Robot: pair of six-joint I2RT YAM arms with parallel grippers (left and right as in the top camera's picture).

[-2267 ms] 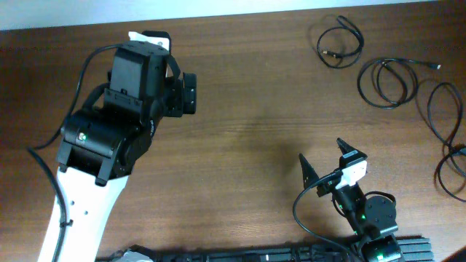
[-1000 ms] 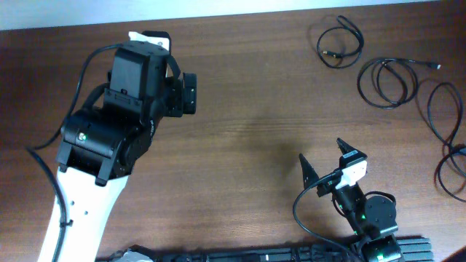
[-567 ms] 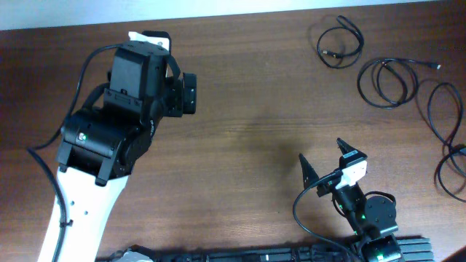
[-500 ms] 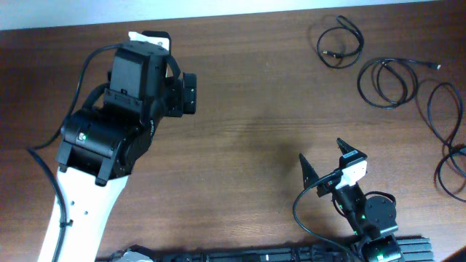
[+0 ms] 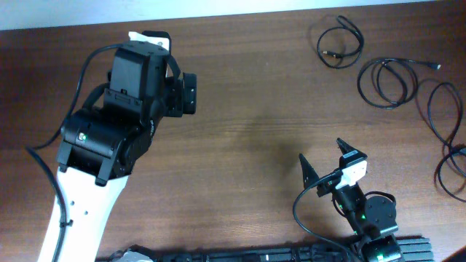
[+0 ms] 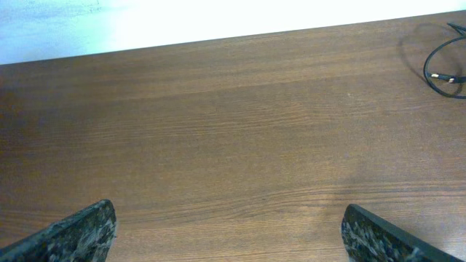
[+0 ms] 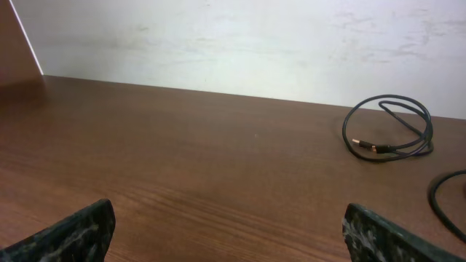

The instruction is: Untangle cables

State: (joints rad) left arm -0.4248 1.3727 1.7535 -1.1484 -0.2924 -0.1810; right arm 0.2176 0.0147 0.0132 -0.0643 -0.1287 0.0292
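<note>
Cables (image 5: 386,80) lie in separate loops at the table's (image 5: 247,145) far right corner, and you see the outermost one cut off by the frame edge. Wide open wood lies between them and your left gripper (image 6: 233,233) and right gripper (image 5: 322,156), both spread wide and empty.

Nothing legible in any view. There's a small round mark on the left arm housing (image 5: 82,136), too small to read. The white block on the right arm (image 5: 354,172) shows no print I can make out. No readable labels, brands or numbers on the table (image 5: 247,109) either.
</note>
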